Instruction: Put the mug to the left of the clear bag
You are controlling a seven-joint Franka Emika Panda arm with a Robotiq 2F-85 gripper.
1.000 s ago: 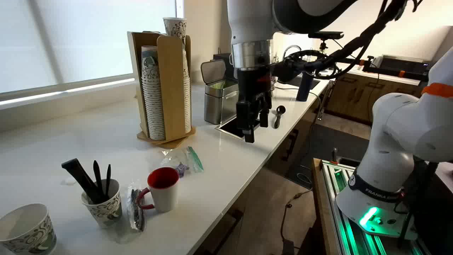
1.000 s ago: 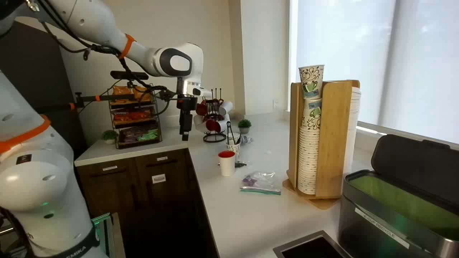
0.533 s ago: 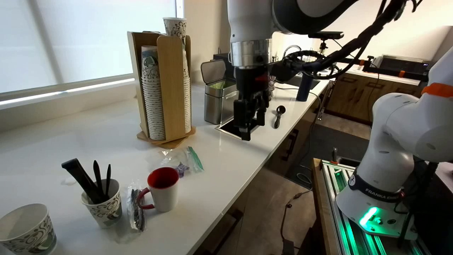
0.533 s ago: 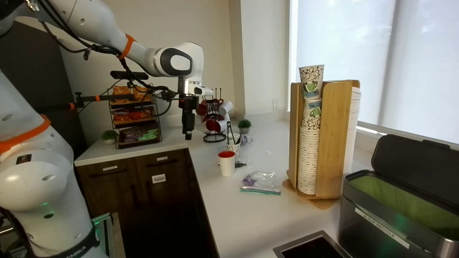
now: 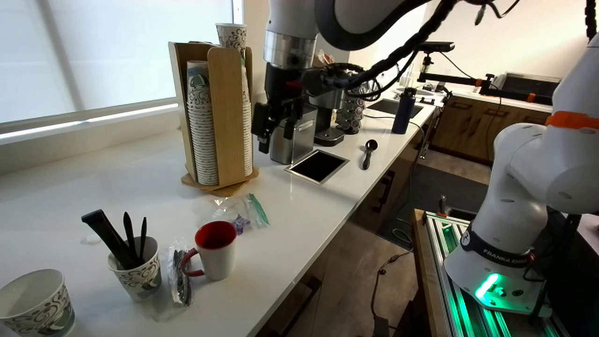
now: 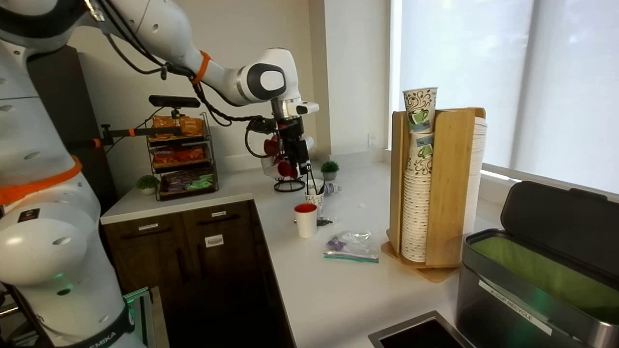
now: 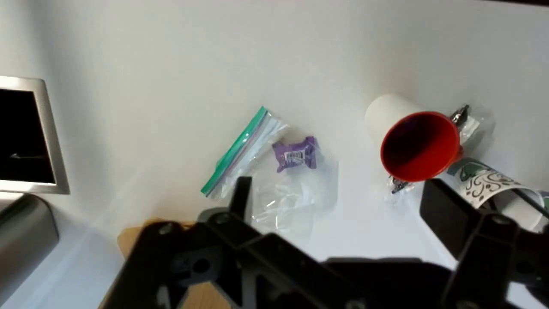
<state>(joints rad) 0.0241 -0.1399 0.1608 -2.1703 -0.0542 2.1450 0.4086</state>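
In an exterior view, the claw point(image 5: 276, 141) is hanging above the table point(image 5: 299, 224). The mug point(image 5: 220, 255) is standing upright on the table, its red handle pointing toward a plastic packet point(image 5: 180, 276). Near the mug, but apart from it, the clear bag point(image 5: 257, 210) is lying just beside a wooden cup holder point(image 5: 225, 117). Black utensils point(image 5: 112, 238) are leaning in a paper cup point(image 5: 140, 280).

In an exterior view, a recycling bin point(image 6: 522, 292) is standing with its lid raised, and a potted plant point(image 6: 330, 167) is sitting at the back. The mug is standing left of the clear bag as seen there, the claw hanging higher.

In the wrist view, the claw is hanging released, its fingers point(image 7: 448, 219) standing wide apart. A purple wrapped piece point(image 7: 296, 155) is showing at the clear bag, near its green strip.
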